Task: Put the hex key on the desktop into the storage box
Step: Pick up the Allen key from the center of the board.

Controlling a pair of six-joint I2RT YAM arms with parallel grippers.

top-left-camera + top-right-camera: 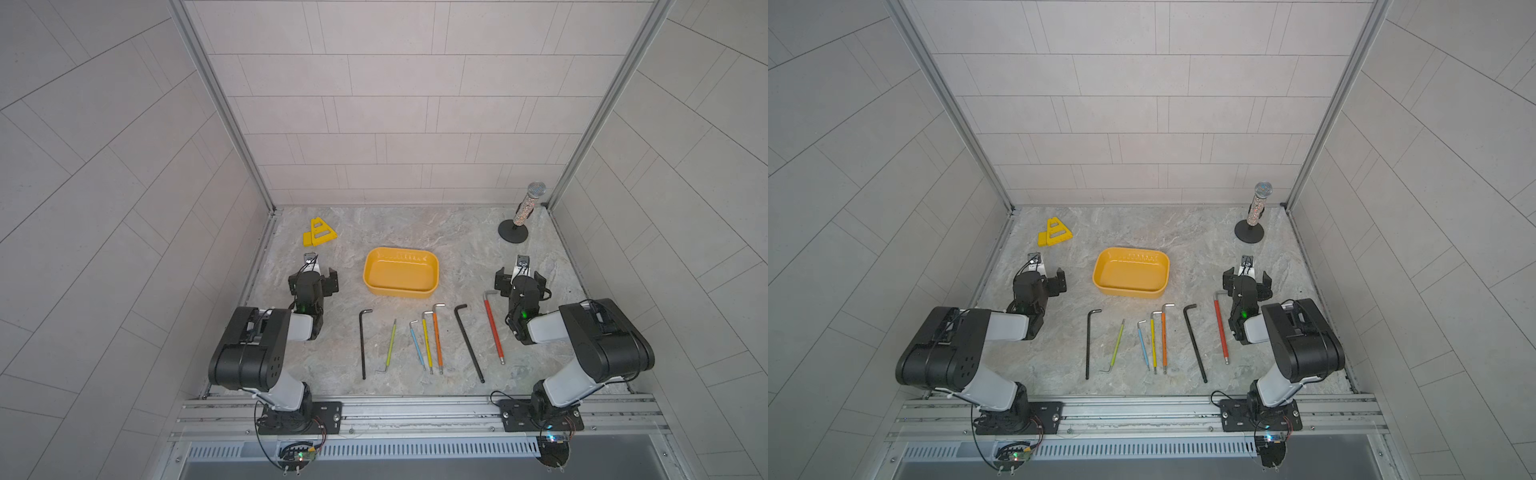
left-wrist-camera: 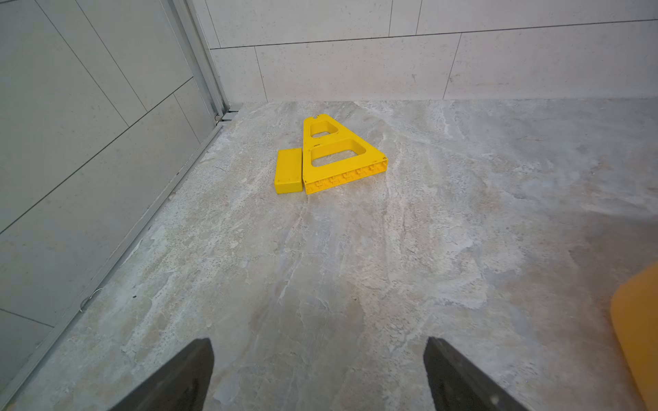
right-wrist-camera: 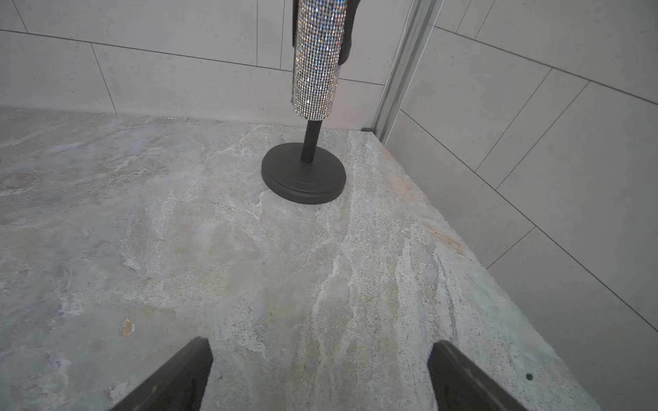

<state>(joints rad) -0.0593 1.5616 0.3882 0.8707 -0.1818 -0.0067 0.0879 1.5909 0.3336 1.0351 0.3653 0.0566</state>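
Yellow-orange storage box (image 1: 399, 293): on the desktop (image 1: 415, 232), between the two pincers, nearer the left one.
Left pincer (image 2: 317, 340): released, jaws spread wide over bare stone, grasping nothing.
Right pincer (image 3: 321, 340): released too, jaws wide apart, grasping nothing.
Hex keys: seven lie in a row on the desktop, behind both pincers' tips and between the two arms, all outside the box.
Red hex key (image 1: 493, 328): just beside the right pincer's wrist, on its inner side; the key closest to it.
Long black hex key (image 1: 469, 345): next inward from the red one.
Orange hex key (image 1: 437, 338), yellow hex key (image 1: 427, 343), blue hex key (image 1: 417, 343): close together mid-row.
Yellow-green hex key (image 1: 390, 343): further toward the left pincer's side.
Short black hex key (image 1: 363, 345): end of the row, nearest the left arm, apart from it.
Yellow bracket (image 2: 338, 156): ahead of the left pincer.
Glittery microphone (image 3: 315, 57): upright on a black round stand, ahead of the right pincer, by the corner.
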